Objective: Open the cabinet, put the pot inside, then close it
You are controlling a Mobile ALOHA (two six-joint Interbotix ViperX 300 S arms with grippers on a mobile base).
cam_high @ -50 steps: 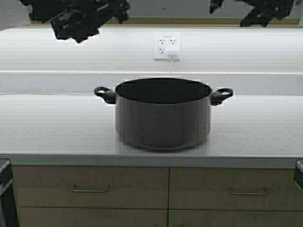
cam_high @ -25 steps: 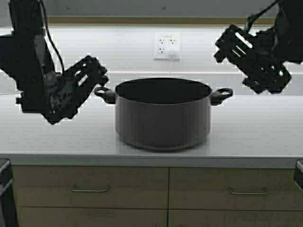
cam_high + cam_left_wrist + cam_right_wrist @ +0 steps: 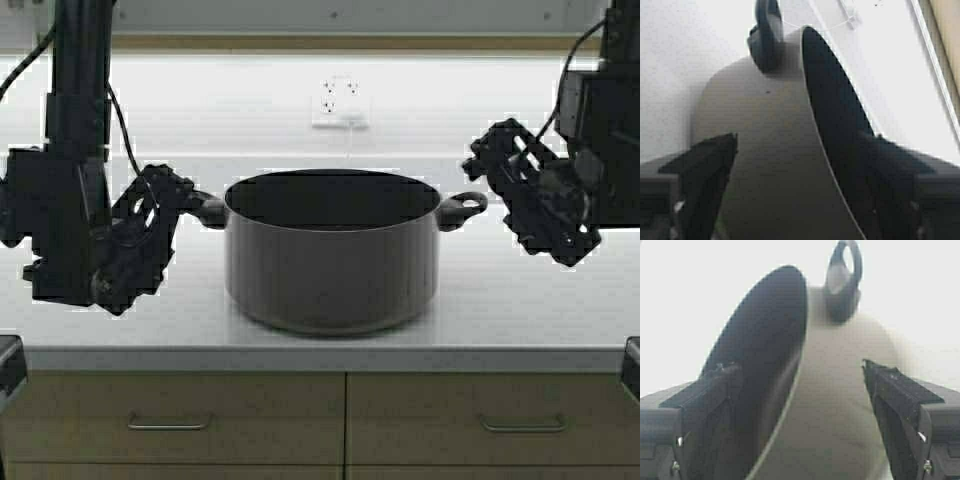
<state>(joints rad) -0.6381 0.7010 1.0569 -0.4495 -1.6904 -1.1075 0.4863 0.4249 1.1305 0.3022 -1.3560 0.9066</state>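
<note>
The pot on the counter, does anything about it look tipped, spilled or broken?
Nothing stands out. The pot sits upright on the counter, lidless, no spill beside it. The left gripper and right gripper flank its handles, both open.

Pot (image 3: pixel 331 262): centre of the countertop (image 3: pixel 520 320), one loop handle at 9 o'clock, the other at 3 o'clock.
Left gripper (image 3: pixel 150 225): at 9 o'clock of the pot, beside its handle.
Right gripper (image 3: pixel 525 200): at 3 o'clock, near the other handle.
Wall outlet (image 3: pixel 338 103): behind, at 12 o'clock.
Drawers (image 3: pixel 175 420): below the countertop, at 6 o'clock.
</note>
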